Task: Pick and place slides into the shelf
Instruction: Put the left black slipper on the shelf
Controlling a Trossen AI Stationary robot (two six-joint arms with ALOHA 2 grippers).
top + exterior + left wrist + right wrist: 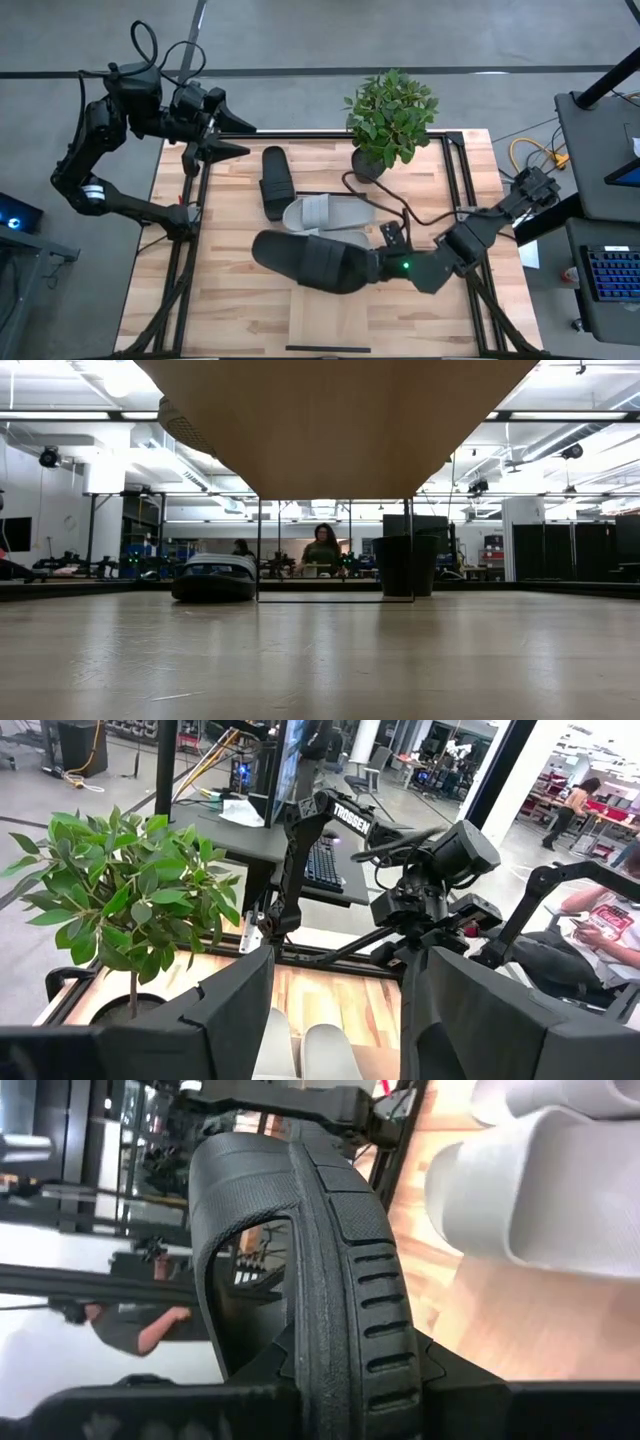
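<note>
At the near table edge, centred: the shelf [330, 335], a narrow panel of pale wood planks, a pair of pale grey slides on it; from the low view, only its underside overhead on thin black bars.

Just beyond, right of centre: right gripper [385, 262] pinching the toe end of a large matte black open-toe slide [308, 262], fingers clamped on both sides of the sole. Turned on edge in the right wrist view, ribbed rim and wide strap arching up; seemingly lifted clear of the tabletop.

Behind it, near the table's middle: the pair of pale grey slides [325, 212], lying close together on the shelf.

By their far left side: a second matte black slide [275, 180], flat on the wood, toe pointing toward the near edge.

Farther back, right of centre: a leafy green plant in a dark pot [390, 120], a black cable curling past its base.

At the far left corner: left gripper [228, 138], waiting over the table's edge, fingers spread wide, holding nothing.

Beyond the table, in the low view: workshop benches and a seated person [322, 550].
</note>
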